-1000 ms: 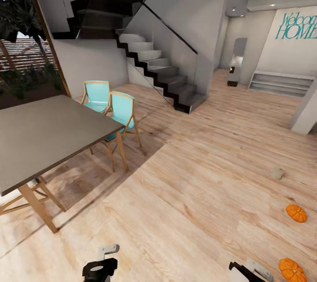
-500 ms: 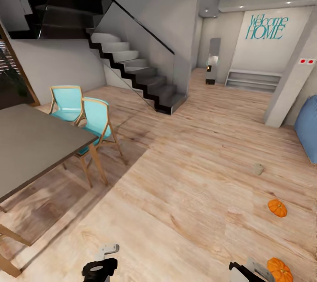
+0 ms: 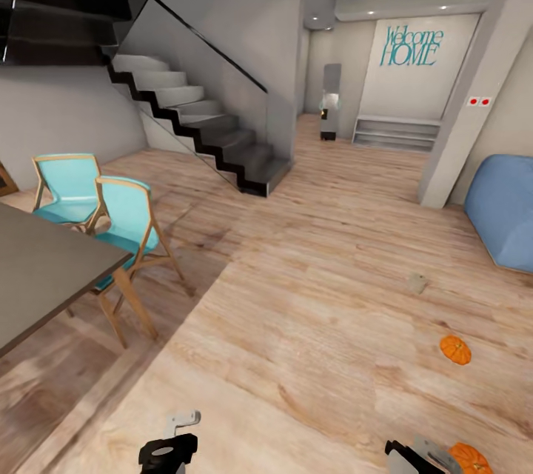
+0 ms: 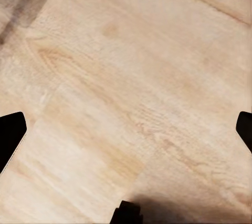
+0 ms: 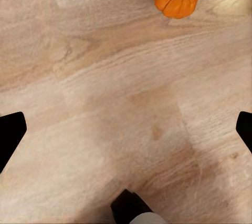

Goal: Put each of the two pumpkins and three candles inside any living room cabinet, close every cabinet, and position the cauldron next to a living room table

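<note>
Wide wood floor (image 3: 311, 326) underfoot, staircase (image 3: 207, 126) ahead, grey dining table (image 3: 44, 274) with two teal chairs (image 3: 111, 215) off to the left, blue beanbag (image 3: 507, 211) at far right; no cabinet in sight. Two pumpkins on the floor to the right: farther pumpkin (image 3: 454, 349) well out in the open, nearer pumpkin (image 3: 469, 458) just beside the right gripper (image 5: 126, 129); small pale lump (image 3: 416, 283) beyond, too small to identify. Right fingers (image 5: 11, 132) spread wide and empty over bare boards, pumpkin off to one side of the gap; left fingers (image 4: 10, 134) of the left gripper (image 4: 126, 129) likewise wide apart, empty. Probably still approaching; best to square the base toward the nearer pumpkin, centre it between the right fingers, then lower straight down, closing gently on the ribbed sides so as not to roll it away.
</note>
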### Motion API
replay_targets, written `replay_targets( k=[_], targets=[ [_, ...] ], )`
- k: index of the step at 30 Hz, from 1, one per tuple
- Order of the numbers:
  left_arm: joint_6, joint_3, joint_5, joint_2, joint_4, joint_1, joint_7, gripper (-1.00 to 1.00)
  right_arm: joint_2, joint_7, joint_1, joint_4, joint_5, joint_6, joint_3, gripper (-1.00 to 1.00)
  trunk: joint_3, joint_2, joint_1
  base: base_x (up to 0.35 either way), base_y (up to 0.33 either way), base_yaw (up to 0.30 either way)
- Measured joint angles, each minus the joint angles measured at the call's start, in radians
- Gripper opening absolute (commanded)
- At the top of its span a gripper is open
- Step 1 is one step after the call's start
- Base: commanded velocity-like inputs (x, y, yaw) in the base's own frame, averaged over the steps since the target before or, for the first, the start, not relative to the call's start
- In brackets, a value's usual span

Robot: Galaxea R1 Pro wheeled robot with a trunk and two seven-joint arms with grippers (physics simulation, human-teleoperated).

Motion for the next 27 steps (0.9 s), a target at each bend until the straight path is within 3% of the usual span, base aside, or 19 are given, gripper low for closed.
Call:
replay_targets(
  k=[4,7,12,27],
  targets=[
    [0.0,0.0,0.0,0.0,0.0,0.0,0.0,1.0,-0.001,0.0,0.024,0.001,0.002,0.0,0.004,1.0,0.0,0.0,0.0,0.329,0.11,-0.008],
    [0.0,0.0,0.0,0.0,0.0,0.0,0.0,1.0,-0.001,0.0,0.03,0.0,0.002,-0.001,0.044,1.0,0.0,0.0,0.0,0.329,0.037,-0.001],
    [0.0,0.0,0.0,0.0,0.0,0.0,0.0,1.0,0.0,-0.001,0.032,-0.001,-0.001,-0.002,0.061,1.0,0.0,0.0,0.0,0.329,0.005,-0.027],
    [0.0,0.0,0.0,0.002,0.0,0.0,0.0,1.0,0.001,0.0,0.032,-0.001,-0.002,-0.001,0.063,1.0,0.0,0.0,0.0,0.329,0.0,-0.24]
  ],
)
